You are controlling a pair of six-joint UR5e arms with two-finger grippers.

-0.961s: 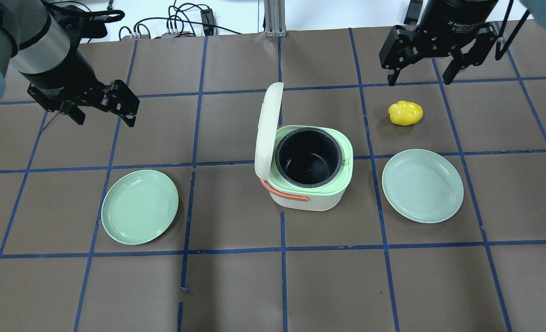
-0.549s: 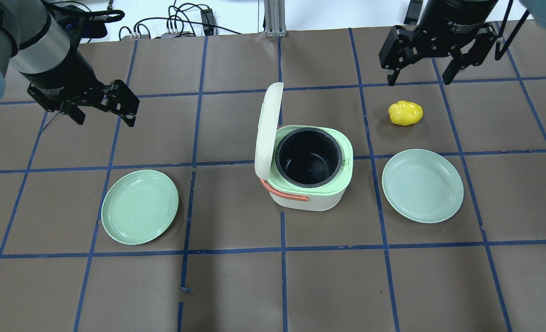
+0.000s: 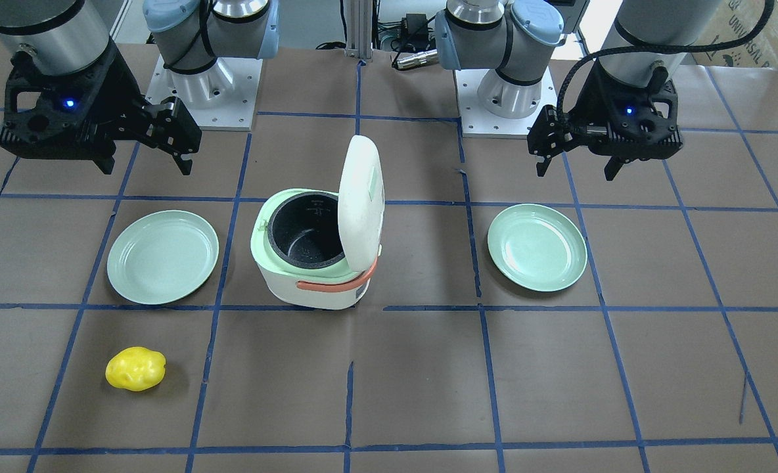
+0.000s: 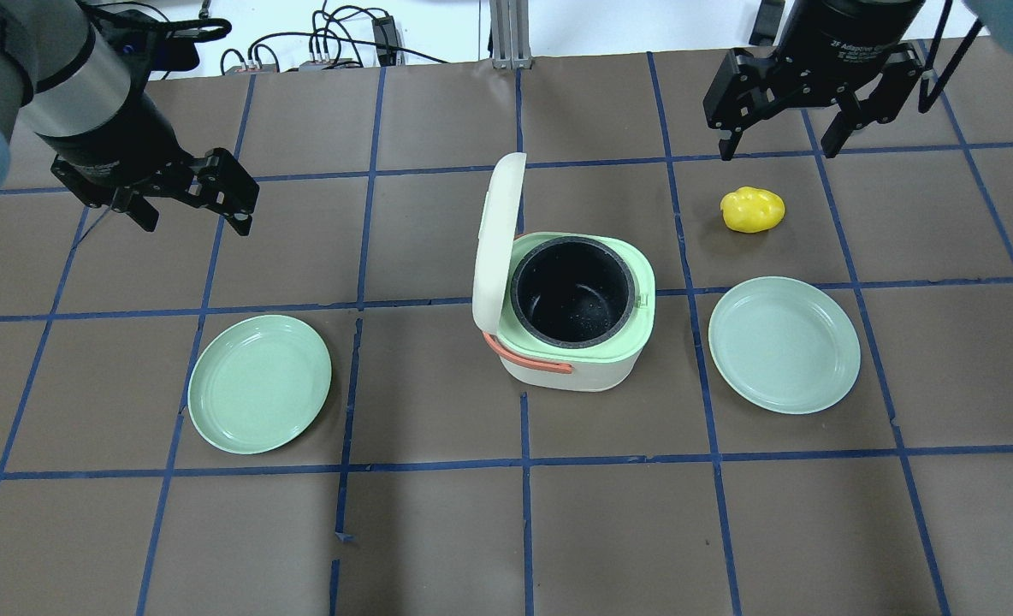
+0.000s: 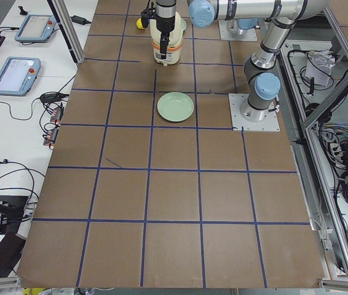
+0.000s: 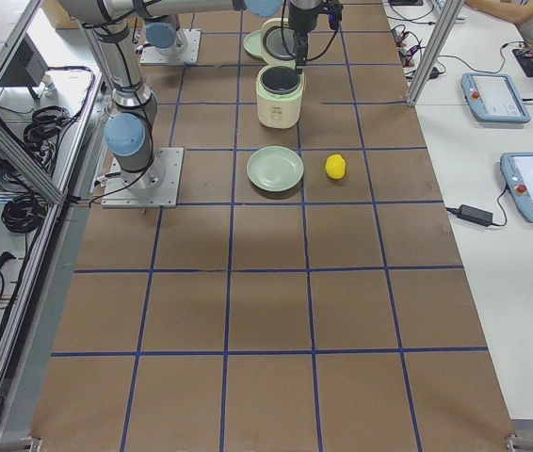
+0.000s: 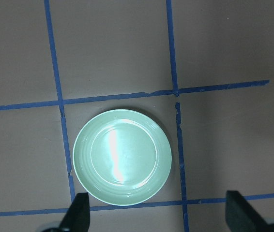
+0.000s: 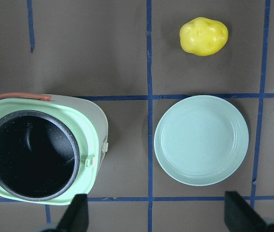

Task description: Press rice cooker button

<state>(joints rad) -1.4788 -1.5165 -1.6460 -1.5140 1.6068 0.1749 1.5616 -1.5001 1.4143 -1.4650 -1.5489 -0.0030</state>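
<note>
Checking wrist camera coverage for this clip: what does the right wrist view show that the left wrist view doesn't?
Only the right wrist view: the rice cooker, dark pot exposed, a yellow object, and the right plate. Only the left wrist view: the left plate. Both: the brown table with blue tape lines, plus each arm's own gripper: left gripper and right gripper, both open and empty.

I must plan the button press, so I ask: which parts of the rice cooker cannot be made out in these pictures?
Button: I cannot identify it in any view; the overhead view looks steeply down on the rice cooker.
Hinge side: hidden by the raised lid, overhead view.
Left wrist view: only a sliver of the cooker, cut by the right edge.
Side views: cooker too small.
</note>
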